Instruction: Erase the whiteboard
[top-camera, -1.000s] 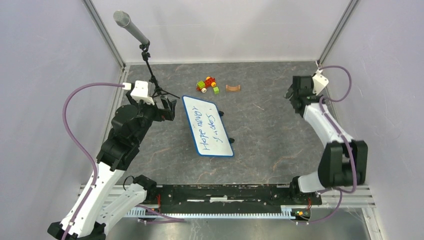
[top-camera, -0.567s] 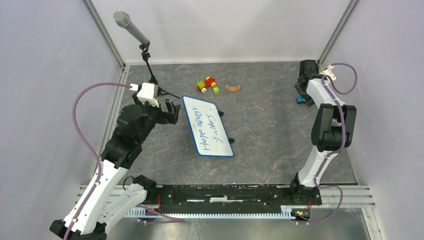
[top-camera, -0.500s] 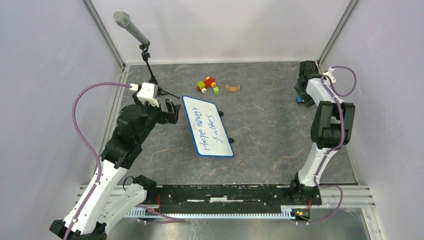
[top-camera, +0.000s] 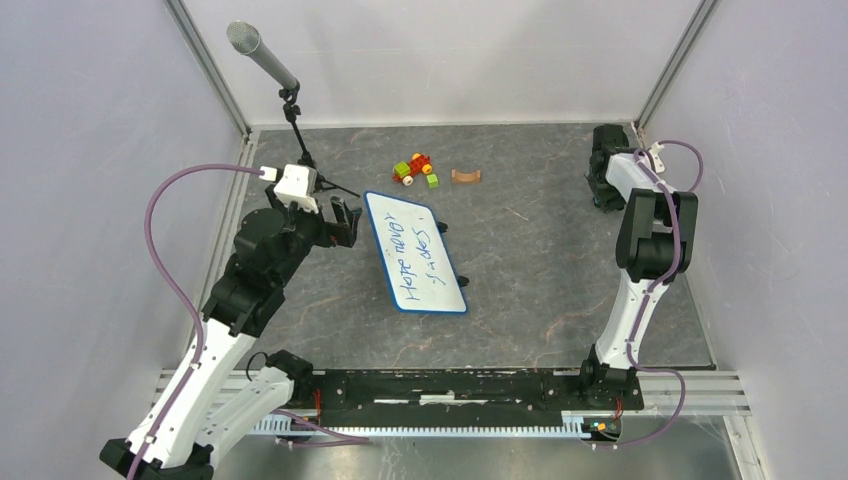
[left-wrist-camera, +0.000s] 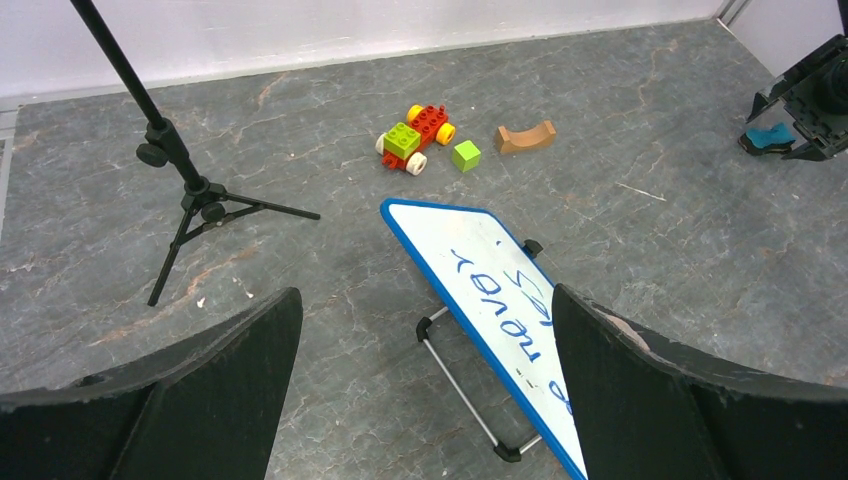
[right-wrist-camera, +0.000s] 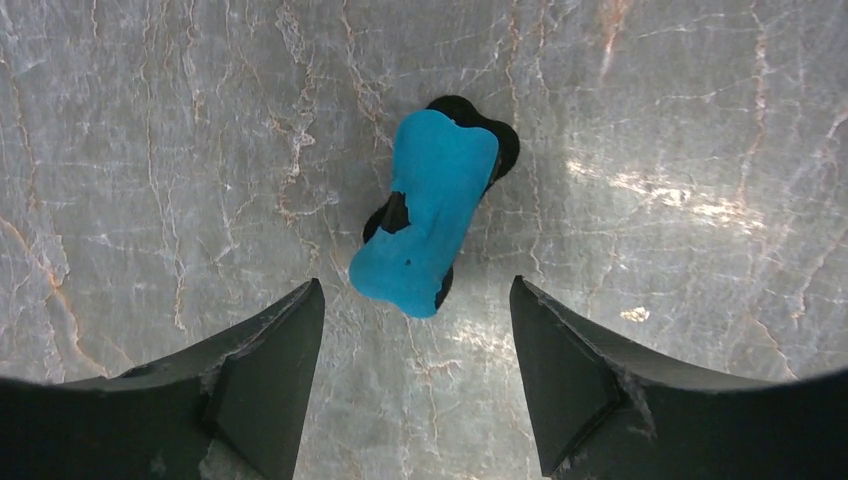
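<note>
Here, one whiteboard (top-camera: 415, 252), one blue eraser (right-wrist-camera: 425, 215)

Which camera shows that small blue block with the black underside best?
The right wrist view: the small blue block with a black underside lies mid-frame, seen from above at a slant. The left wrist view shows only a tiny blue patch at far right. In the top view the right arm largely hides it.

Whiteboard (top-camera: 415, 253) glossy, smooth; table (top-camera: 540, 250) marbled stone-look, slight sheen.
</note>
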